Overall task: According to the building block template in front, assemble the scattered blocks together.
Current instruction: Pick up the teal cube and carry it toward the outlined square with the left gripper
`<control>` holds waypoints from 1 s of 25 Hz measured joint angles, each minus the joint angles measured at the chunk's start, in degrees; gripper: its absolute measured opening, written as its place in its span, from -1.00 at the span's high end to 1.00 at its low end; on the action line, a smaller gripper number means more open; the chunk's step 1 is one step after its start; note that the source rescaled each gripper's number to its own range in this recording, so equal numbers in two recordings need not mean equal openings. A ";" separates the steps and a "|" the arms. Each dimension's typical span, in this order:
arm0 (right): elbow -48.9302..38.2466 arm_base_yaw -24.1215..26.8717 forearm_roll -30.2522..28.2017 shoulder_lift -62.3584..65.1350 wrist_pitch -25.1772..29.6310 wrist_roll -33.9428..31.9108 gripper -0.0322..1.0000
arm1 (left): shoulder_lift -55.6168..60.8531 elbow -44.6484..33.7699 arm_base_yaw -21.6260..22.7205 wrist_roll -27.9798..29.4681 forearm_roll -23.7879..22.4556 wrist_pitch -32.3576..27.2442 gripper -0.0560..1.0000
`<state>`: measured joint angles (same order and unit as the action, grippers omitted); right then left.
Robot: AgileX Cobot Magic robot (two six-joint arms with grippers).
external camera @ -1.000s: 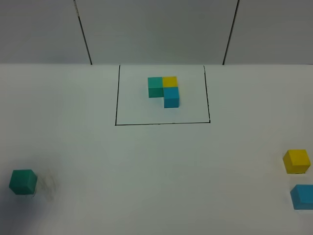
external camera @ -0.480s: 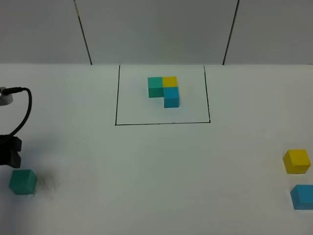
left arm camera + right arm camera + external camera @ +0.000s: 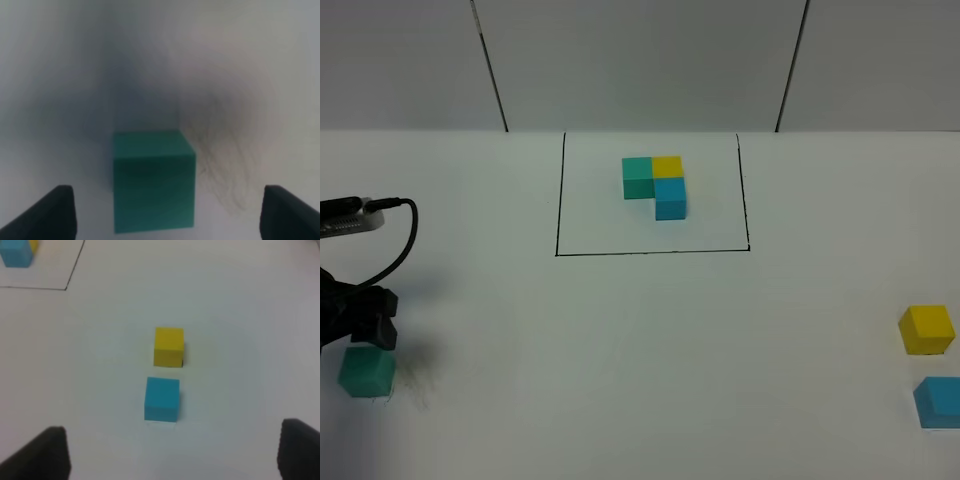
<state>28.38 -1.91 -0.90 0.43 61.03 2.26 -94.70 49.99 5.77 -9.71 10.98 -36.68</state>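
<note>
The building block template, an L of teal, yellow and blue cubes, sits inside a thin black rectangle at the back middle. A loose teal cube lies at the front left. My left arm hangs just above and behind it. In the left wrist view the teal cube lies between the wide-apart fingertips of my open left gripper. A yellow cube and a light blue cube lie at the right edge. My right gripper is open short of the blue cube and yellow cube.
The table is a white surface, with a grey smudge beside the teal cube. A white wall with dark seams stands behind. A black cable loops off the left arm. The template's corner shows in the right wrist view.
My left arm has come in from the left edge and moved right, down over the teal cube. The cubes and the template have not moved.
</note>
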 joint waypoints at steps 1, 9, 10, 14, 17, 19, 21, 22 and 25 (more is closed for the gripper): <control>0.00 0.00 0.00 0.00 0.00 0.00 -0.44 | -0.64 0.00 0.00 -0.28 0.20 0.24 -0.29; 0.00 0.00 0.00 0.00 0.00 0.00 -0.44 | -3.99 0.00 0.00 -0.72 0.26 0.65 -0.29; 0.00 0.00 0.00 0.00 0.00 0.00 -0.44 | -4.28 0.00 0.00 -0.72 0.26 0.83 -0.29; 0.00 0.00 0.00 0.00 0.00 0.00 -0.44 | -4.84 0.00 0.00 -0.72 0.09 1.45 -0.29; 0.00 0.00 0.00 0.00 0.00 0.00 -0.44 | -4.90 0.00 0.00 -0.45 -0.86 1.71 -0.29; 0.00 0.00 0.00 0.00 0.00 0.00 -0.44 | -4.90 0.00 0.00 -0.34 -1.50 1.77 -0.28; 0.00 0.00 0.00 0.00 0.00 0.00 -0.44 | -4.90 0.00 0.00 -0.27 -1.89 1.77 -0.22; 0.00 0.00 0.00 0.00 0.00 0.00 -0.44 | -4.90 0.00 0.00 -0.27 -2.02 1.77 -0.18; 0.00 0.00 0.00 0.00 0.00 0.00 -0.44 | -4.90 0.00 0.00 -0.25 -2.17 1.72 -0.08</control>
<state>28.38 -1.91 -0.90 0.43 61.03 2.26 -99.61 49.99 5.77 -9.96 8.81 -34.96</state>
